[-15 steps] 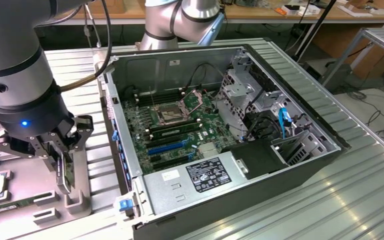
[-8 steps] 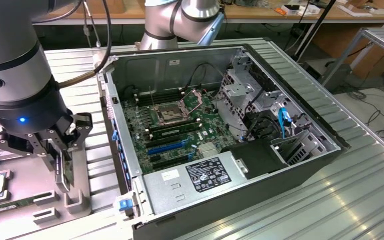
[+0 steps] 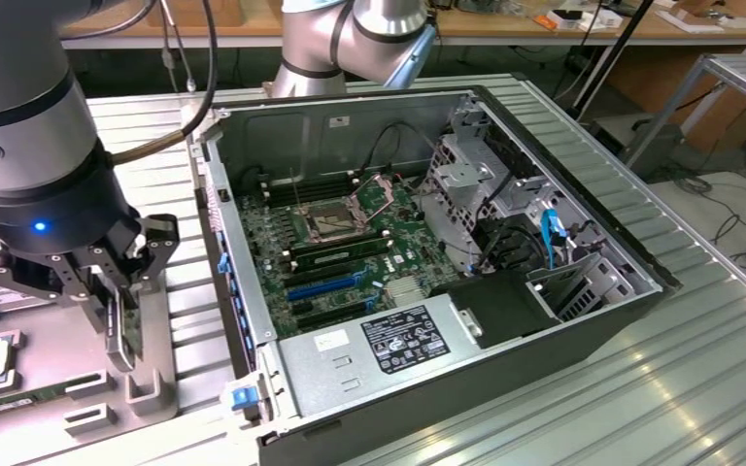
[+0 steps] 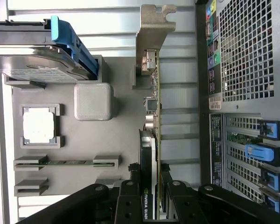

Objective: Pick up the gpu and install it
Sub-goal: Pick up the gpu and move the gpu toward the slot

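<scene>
Where the tool stands: the tool [image 3: 109,294] hangs at the lower left of the exterior view, over the grey parts tray [image 3: 172,393], well apart from the case interior.
Tool state: clenched on the gpu [image 3: 118,332]; in the wrist view the black fingers [image 4: 127,201] press on both faces of the card.
Gpu position: held on edge, thin side toward the wrist camera, outside the computer case [image 3: 298,128] and just beside its side wall.
Gpu details: green board edge and black face [image 4: 148,149]; silver end bracket [image 4: 153,28] at the end far from the fingers.
Contact with tray: cannot tell whether the card's lower edge touches the tray's holder.
Tray contents, wrist view: hard drive [image 4: 35,63] with a blue carrier [image 4: 72,42], a square processor [image 4: 38,127] in its pocket, and a memory stick [image 4: 65,163] lying in its cradle.
Case: lies open on the ribbed metal desk [image 3: 691,388] in the centre of the exterior view.
Case interior: motherboard [image 3: 347,238] exposed; power supply [image 3: 380,340] in the lower centre.
Case rear, wrist view: blue slot latches [image 4: 263,154] beside the perforated panel.
</scene>
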Action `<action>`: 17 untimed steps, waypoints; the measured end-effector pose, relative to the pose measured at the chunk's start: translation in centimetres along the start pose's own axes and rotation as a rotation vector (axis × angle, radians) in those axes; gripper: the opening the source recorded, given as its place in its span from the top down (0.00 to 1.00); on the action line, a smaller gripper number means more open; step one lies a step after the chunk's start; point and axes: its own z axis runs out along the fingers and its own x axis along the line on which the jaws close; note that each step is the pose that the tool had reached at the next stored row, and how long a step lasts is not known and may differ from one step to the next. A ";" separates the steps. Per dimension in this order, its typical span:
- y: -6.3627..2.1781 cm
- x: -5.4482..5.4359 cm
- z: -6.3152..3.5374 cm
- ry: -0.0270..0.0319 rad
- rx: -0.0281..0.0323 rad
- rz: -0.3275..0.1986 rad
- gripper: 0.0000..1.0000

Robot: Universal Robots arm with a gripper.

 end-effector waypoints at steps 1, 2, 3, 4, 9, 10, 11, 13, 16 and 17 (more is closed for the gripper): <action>0.00 0.0 -0.07 0.0000 0.0000 0.000 0.73; 0.01 0.0 -0.22 0.0000 0.0000 0.000 0.73; 0.01 0.0 -0.29 0.0000 0.0000 0.000 0.73; 0.02 0.0 -0.36 0.0000 0.0000 0.000 0.73; 0.04 0.0 -0.88 0.0000 0.0000 0.000 0.73; 0.04 0.0 -1.01 0.0000 0.0000 0.000 0.73; 0.05 0.0 -1.09 0.0000 0.0000 0.000 0.73; 0.06 0.0 -1.49 0.0000 0.0000 0.000 0.73; 0.08 -0.1 -1.95 0.0000 -0.0001 0.000 0.73; 0.09 -0.1 -2.04 0.0000 0.0000 0.000 0.73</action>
